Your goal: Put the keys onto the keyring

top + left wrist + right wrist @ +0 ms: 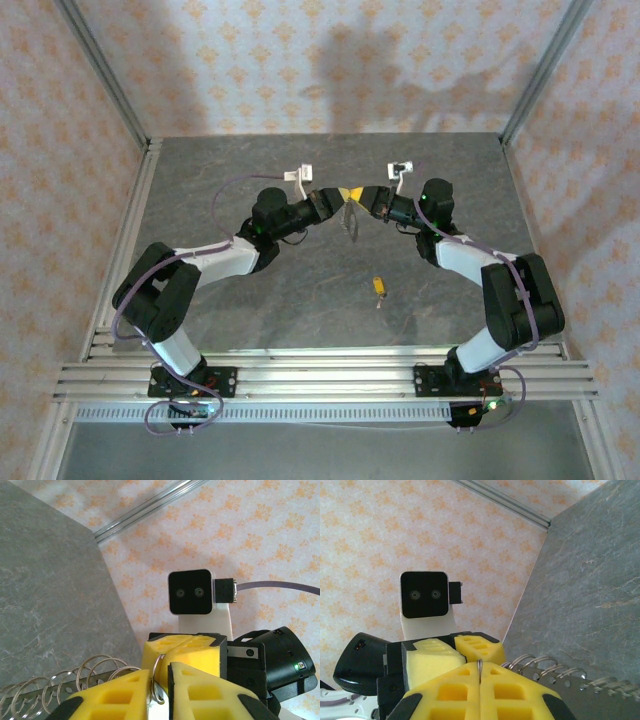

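Overhead first: both arms reach inward and meet nose to nose above the middle of the table (290,300), with the left gripper (338,195) and right gripper (361,195) almost touching. The keyring (350,222) hangs between them, clear of the surface. I read that as deliberate, since holding it up from both sides leaves room to work the wire apart. One key (379,286), with an orange-yellow head and a short pale blade, lies flat on the table nearer the bases. It is well apart from both grippers and not yet on the ring.

On the left wrist camera, my yellow fingers (125,695) stand nearly together with a narrow slot between them, and a thin wire loop of the keyring (157,680) sits in that slot. I cannot tell whether the pads bite on it or merely bracket it. The rest of the keyring trails to the lower left as a row of wire coils along a perforated strip.

On the right wrist camera, the right gripper (480,669) is pressed fully together with the thin wire nipped edge-on in the seam, so that side has firm hold of the keyring (540,665). My judgement is that the right anchors the ring while the left looks for purchase to open it, and the key has yet to be fetched.
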Controlling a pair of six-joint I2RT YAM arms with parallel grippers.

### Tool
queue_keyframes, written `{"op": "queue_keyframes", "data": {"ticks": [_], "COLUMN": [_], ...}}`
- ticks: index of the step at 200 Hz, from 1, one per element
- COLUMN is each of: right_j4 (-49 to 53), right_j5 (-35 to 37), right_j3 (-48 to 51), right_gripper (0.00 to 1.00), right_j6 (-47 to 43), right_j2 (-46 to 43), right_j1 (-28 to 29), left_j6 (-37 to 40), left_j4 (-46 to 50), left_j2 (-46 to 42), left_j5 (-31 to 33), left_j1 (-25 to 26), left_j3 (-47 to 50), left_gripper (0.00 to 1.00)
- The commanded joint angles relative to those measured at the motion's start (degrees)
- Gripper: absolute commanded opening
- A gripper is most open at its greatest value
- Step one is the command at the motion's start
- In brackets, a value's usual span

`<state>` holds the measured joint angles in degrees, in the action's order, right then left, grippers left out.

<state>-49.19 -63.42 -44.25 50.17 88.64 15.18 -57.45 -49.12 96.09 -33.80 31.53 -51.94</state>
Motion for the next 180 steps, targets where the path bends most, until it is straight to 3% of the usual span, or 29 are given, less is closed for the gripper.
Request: {"op": "queue_keyframes", "data": {"ticks": [1,42,97,134,180], "right_j4": [-4.25,-4.41,-2.99,-2.93,-2.93], "right_j5": [-0.83,-1.08,-0.60,0.16,-0.03], "right_j3": [0.13,0.06,0.01,0.39,0.29], "right_gripper": [0.00,0.00,0.00,0.31,0.36], "right_j6": [-0.25,-0.16,-0.69,-0.17,0.53], "right_j2": [-0.11,-0.13,-0.56,-1.60,-2.71], "right_j1": [0.10,0.10,-0.18,-1.50,-2.67], "left_j6": [0.85,2.05,2.85,4.80,4.71], "left_j4": [-1.87,-0.50,0.11,2.01,1.31], "left_j2": [0.25,0.50,0.34,-1.42,-1.13], "left_j5": [-0.74,-0.82,0.23,2.39,2.69], "left_j1": [1.07,1.78,1.89,1.90,1.87], "left_j3": [-2.53,-3.27,-2.94,-1.47,-0.94], "left_gripper": [0.13,0.00,0.00,0.00,0.00]}}
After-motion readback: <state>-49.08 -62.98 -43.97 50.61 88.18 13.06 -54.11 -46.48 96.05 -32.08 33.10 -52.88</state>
